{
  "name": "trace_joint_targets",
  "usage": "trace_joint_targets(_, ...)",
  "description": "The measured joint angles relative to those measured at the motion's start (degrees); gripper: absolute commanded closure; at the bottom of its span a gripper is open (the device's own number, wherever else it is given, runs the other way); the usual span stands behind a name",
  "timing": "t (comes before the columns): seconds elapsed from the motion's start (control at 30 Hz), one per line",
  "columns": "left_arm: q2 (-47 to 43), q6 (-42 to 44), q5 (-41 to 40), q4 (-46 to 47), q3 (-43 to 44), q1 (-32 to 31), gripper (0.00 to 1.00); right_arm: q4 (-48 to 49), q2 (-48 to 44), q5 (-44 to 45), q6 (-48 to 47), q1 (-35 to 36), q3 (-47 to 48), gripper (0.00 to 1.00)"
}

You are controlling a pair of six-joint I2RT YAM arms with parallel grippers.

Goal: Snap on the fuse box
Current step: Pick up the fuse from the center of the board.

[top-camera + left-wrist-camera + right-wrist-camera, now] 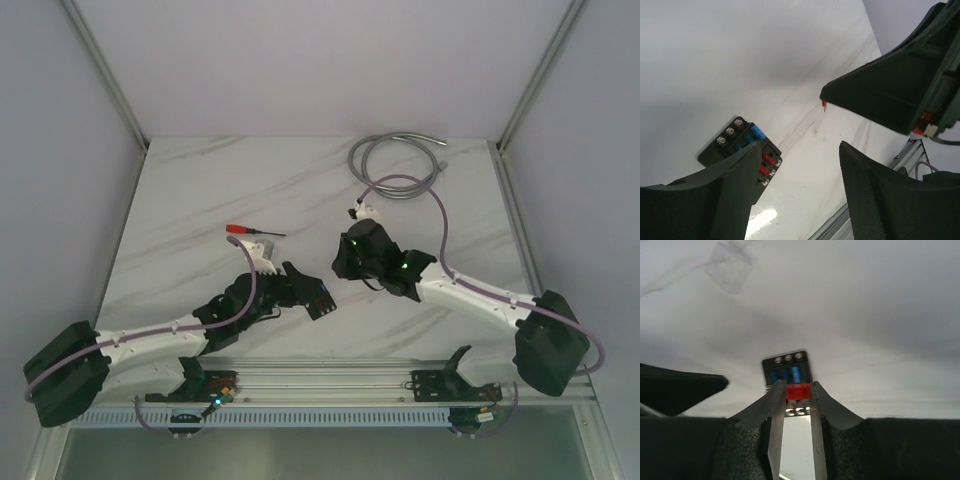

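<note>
At lower left of the top view the left arm reaches up and right across the marble counter (200, 190). The left tool (297, 284) ends near centre frame, with the fuse box (320, 298) lying on the counter just off its tip. In the left wrist view its fingers (730, 195) stand wide apart and grip nothing. The box lies flat at left centre of that frame, one corner hidden behind the left-hand finger, with blue and red fuses and a row of screws showing in its face. Above and left of the box in the top view, a screwdriver (250, 231) lies just beyond the left arm's wrist. Just right of the box the right tool (342, 268) hangs close by, its arm coming in from lower right. The right wrist view shows its fingers clamped on a red fuse (798, 391) at centre frame, held up in the air, clear of the box. A clear, blurred plastic piece (732, 270) lies at the upper left of that frame. At upper right of the top view a grey cable (400, 160) lies coiled on the counter.
</note>
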Motion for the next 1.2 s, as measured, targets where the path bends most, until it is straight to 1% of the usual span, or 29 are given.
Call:
trace_joint_targets(0.1,1.77,1.25,-1.97,2.67,0.50,-1.51,0.38,2.10,-2.01,0.90,2.95,2.45,-1.05,0.74)
trace_joint_targets(0.27,4.76,2.23,-4.37,6.08,0.83,-3.19,0.48,5.05,-4.61,2.64,6.27,4.94,-2.38,0.74)
trace_joint_targets(0.4,5.81,2.86,-5.51,7.37,1.31,-4.07,0.53,6.88,-5.49,3.45,8.02,5.81,-3.34,0.74)
trace_joint_targets(0.57,5.84,3.63,-5.95,9.25,1.75,-4.46,0.56,8.39,-5.77,4.37,9.55,7.08,-4.87,0.74)
trace_joint_targets(0.93,6.86,4.28,-6.60,10.01,2.43,-4.96,0.66,10.75,-6.95,5.40,11.56,8.09,-6.14,0.73)
trace_joint_targets(1.2,7.63,4.61,-6.58,10.25,3.21,-5.18,0.80,13.64,-8.35,5.62,13.31,8.74,-8.04,0.73)
